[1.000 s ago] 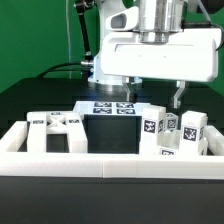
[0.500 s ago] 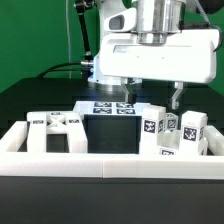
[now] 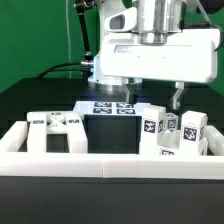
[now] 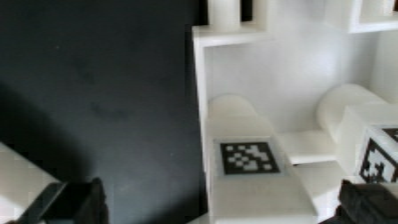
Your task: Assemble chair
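Behind the border rail (image 3: 110, 160), the chair pieces (image 3: 165, 132) lay loose on the bench (image 3: 110, 135), evidently corralled within reach; above them the hand (image 3: 152, 96) hovered, fingers apart and empty, presumably aligning a pick.

The gripper (image 3: 151, 96) hangs with its jaws spread wide, above the parts and touching none. A bare black patch of worktop (image 3: 108, 136) lies open between the frame-like chair piece (image 3: 55, 128) on the exterior view's left and the upright blocky chair pieces (image 3: 172, 130) on its right. Those stand close together, with only slits between them. The border rail (image 3: 110, 164) walls off the near side. The flat marker board (image 3: 112, 108) lies low behind the patch.
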